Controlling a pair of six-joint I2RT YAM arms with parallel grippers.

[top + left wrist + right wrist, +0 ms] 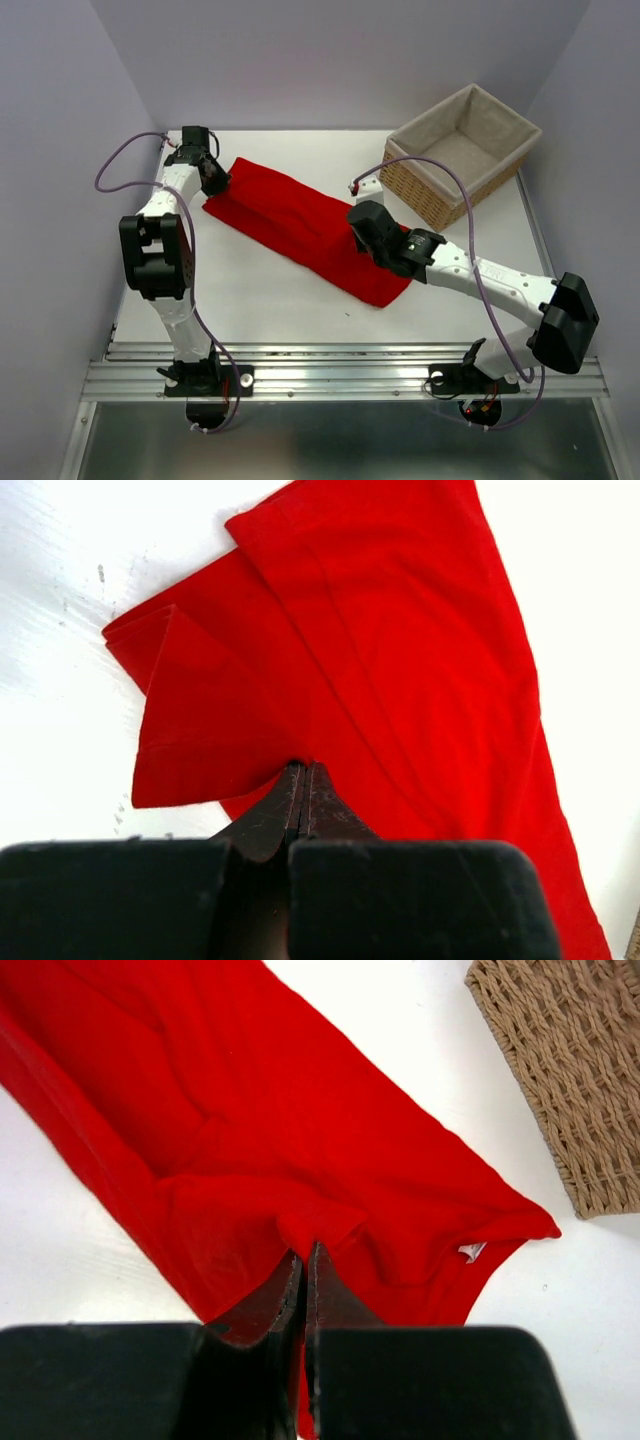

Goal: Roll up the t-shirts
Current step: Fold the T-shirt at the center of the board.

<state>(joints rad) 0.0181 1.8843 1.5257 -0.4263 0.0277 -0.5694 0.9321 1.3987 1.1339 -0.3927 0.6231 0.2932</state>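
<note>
Two sets of jaws hold one t-shirt. The red cloth lies on the white tabletop as a long narrow band, folded lengthwise. It runs slantwise from the far left toward the near middle. The wicker basket stands apart at the far right.

The left jaws are pressed fully together at the far-left end. Their tips meet the cloth beside a folded flap, so I judge that they pinch a thin layer there. The right jaws are also shut tight, between the long edges near the other end, and the fabric puckers around their tips, which suggests a real hold. A small white label shows at that end.

Holding both ends seems meant to make the band stretched and flat, so that rolling can begin from one end without wrinkles. No roll is formed yet.
</note>
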